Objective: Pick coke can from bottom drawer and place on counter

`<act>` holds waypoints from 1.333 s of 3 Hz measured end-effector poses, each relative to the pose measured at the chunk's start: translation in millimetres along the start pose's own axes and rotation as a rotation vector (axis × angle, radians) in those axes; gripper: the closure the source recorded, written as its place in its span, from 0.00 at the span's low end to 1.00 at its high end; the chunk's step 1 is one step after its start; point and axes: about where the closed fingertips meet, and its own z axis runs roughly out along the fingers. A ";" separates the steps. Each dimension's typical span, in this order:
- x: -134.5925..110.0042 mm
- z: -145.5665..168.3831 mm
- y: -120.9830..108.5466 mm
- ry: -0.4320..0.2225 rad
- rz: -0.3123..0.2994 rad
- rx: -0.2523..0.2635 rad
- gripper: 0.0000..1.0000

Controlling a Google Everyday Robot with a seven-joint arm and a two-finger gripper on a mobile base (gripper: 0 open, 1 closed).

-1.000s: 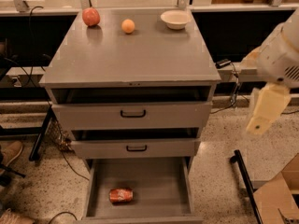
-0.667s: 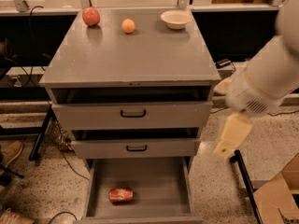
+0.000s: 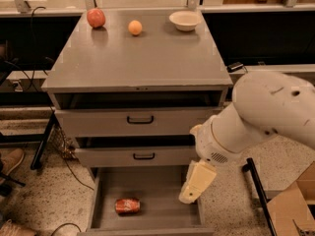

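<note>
The coke can (image 3: 127, 206) lies on its side in the open bottom drawer (image 3: 162, 213), left of the middle. The grey counter (image 3: 138, 58) tops the three-drawer cabinet. My gripper (image 3: 194, 187) hangs from the big white arm over the drawer's right side, to the right of the can and above it, not touching it.
On the counter's far edge stand a red apple (image 3: 96, 17), an orange fruit (image 3: 135, 27) and a pale bowl (image 3: 184, 20). The two upper drawers (image 3: 140, 120) stand slightly ajar. A cardboard box (image 3: 290, 213) and a black bar (image 3: 256, 188) are on the floor at right.
The arm has swung in from the right and down, bringing the gripper from beside the cabinet to over the right side of the bottom drawer. The can has not moved.
</note>
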 end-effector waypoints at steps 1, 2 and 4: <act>29.3 44.1 -2.5 0.057 0.045 0.013 0.00; 79.4 121.0 -2.4 0.088 0.087 -0.013 0.00; 82.6 260.5 -48.5 -0.112 0.117 -0.001 0.00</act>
